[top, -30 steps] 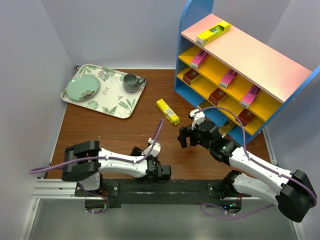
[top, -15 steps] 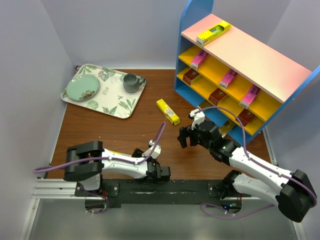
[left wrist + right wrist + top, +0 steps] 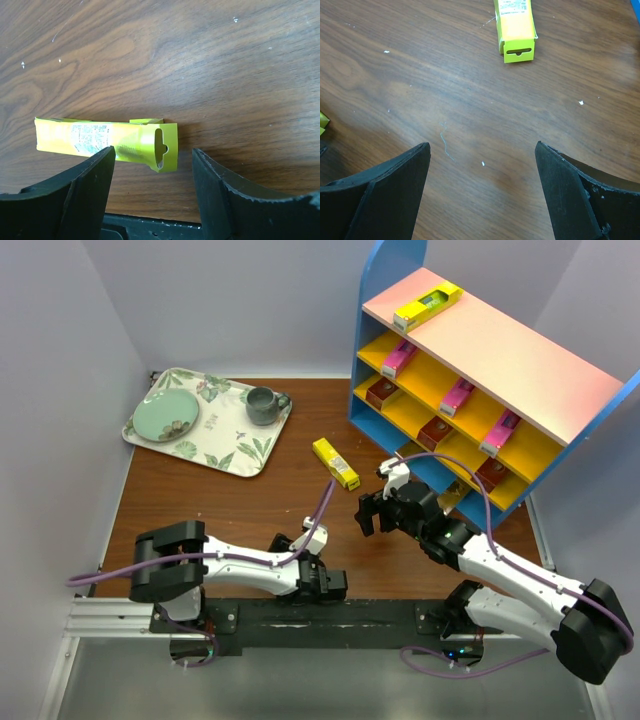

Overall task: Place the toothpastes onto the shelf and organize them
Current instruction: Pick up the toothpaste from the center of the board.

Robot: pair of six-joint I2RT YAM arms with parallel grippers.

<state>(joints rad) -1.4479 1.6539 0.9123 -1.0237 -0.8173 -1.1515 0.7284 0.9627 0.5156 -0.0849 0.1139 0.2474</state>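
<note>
Because the yellow toothpaste (image 3: 100, 137) lies flat on the table (image 3: 200, 60) lengthwise across the open left end effector (image 3: 152, 167) (a poor line for closing), the wrist should probably turn to bracket its narrow sides. The right end effector (image 3: 482, 150) hangs open, empty, before a second yellow carton (image 3: 515, 27). Tray (image 3: 235, 455): plate (image 3: 165, 420) and mug (image 3: 262, 405); shelf (image 3: 385, 300): a third yellow carton (image 3: 427, 303) on top, pink cartons (image 3: 398, 358) and dark-red cartons (image 3: 380, 392) below.

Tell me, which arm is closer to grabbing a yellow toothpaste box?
Left, I think. The left tool hangs low and open with one end of a yellow carton just ahead of its fingers. The right tool is open too, but the other yellow carton lies well ahead of it.
</note>
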